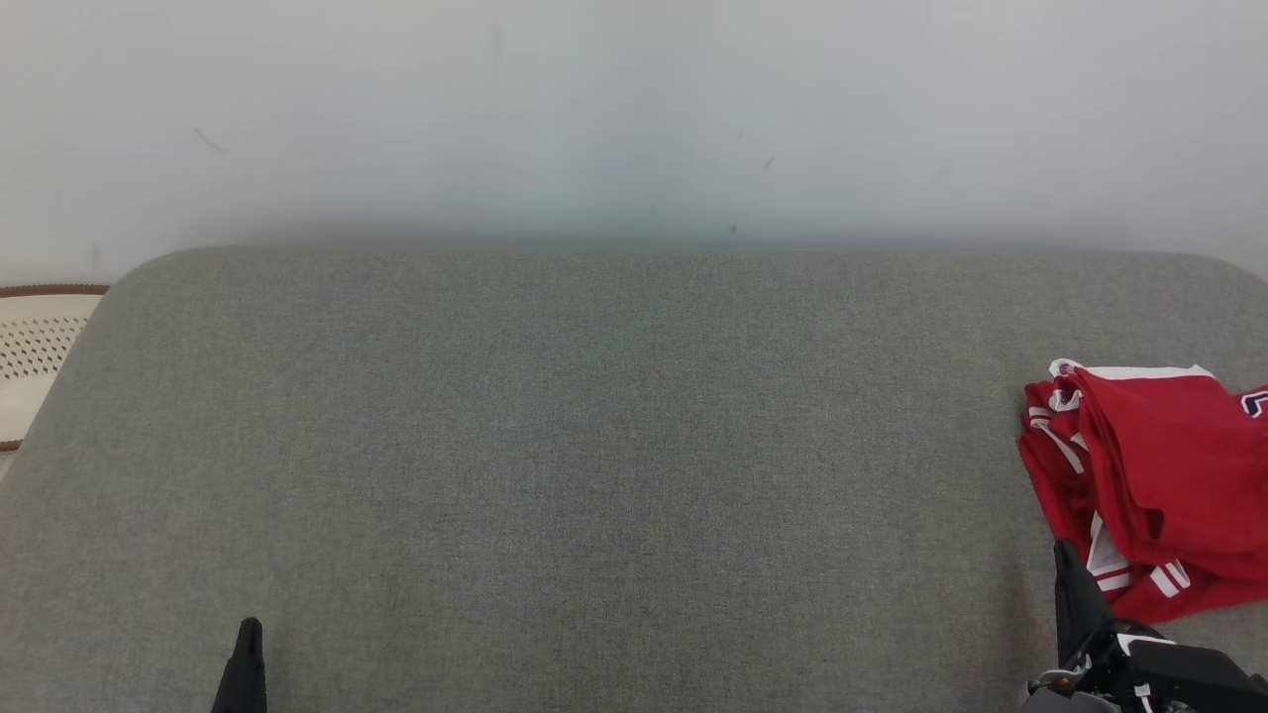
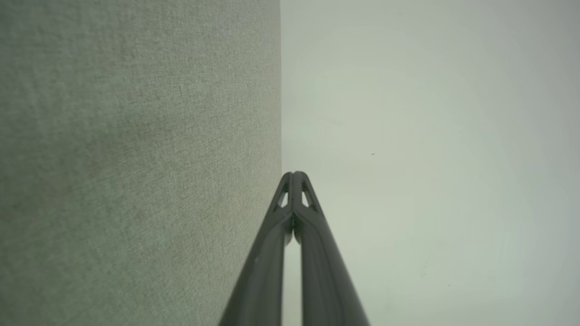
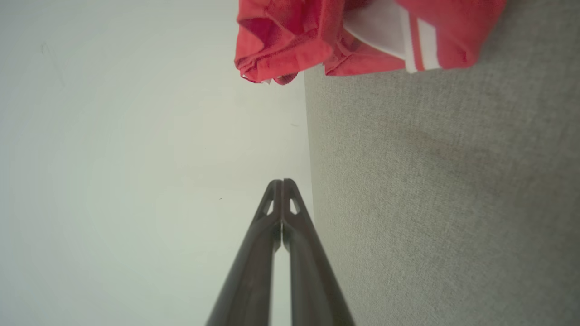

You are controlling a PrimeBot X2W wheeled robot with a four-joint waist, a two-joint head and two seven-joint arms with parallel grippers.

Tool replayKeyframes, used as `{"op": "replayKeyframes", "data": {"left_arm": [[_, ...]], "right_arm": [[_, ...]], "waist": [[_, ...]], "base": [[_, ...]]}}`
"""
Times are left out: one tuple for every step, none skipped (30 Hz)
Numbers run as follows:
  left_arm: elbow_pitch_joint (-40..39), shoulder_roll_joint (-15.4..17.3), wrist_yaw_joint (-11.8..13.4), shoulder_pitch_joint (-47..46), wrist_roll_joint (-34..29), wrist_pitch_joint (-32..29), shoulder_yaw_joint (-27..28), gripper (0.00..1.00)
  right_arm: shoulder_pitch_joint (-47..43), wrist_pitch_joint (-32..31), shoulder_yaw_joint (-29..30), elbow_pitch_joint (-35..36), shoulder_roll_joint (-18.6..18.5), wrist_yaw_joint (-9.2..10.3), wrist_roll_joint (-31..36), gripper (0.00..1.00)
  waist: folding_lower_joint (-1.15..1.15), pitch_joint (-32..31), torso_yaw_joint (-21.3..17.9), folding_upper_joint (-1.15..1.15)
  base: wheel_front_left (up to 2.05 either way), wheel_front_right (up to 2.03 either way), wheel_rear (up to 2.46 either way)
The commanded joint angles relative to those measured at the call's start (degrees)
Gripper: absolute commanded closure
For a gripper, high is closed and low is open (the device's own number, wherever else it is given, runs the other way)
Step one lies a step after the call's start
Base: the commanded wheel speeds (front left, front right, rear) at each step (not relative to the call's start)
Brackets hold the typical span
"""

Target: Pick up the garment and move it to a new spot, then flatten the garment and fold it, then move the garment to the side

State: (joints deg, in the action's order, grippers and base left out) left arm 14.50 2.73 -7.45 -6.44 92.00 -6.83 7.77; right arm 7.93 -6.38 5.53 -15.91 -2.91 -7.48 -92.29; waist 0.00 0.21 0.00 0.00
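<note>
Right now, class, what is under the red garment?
The garment lies bunched on the grey fabric surface, which shows bare beside it. The patch straight beneath it is covered, as are the garment's lower folds, so nothing more can be told there.

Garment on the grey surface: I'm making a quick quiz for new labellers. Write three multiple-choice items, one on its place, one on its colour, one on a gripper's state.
1. In the head view, where does the garment lie on the grey surface?
A. far left
B. centre
C. right edge
2. What is its main colour?
A. red
B. blue
C. green
3. The right gripper is:
A. shut and empty
B. gripping the garment
C. wide open

Key: 1 C, it lies bunched at the right edge. 2 A, the cloth is red with white trim. 3 A, the jaws meet, short of the cloth.
</note>
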Motion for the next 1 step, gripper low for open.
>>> {"op": "replayKeyframes", "data": {"left_arm": [[-0.14, 0.28, -0.13, -0.31, 0.44, -0.15, 0.18, 1.0]], "right_arm": [[0.47, -0.05, -0.02, 0.04, 0.11, -0.02, -0.14, 1.0]], "waist": [[0.0, 0.0, 0.0, 0.0]], "base": [[0.0, 0.0, 0.0]]}}
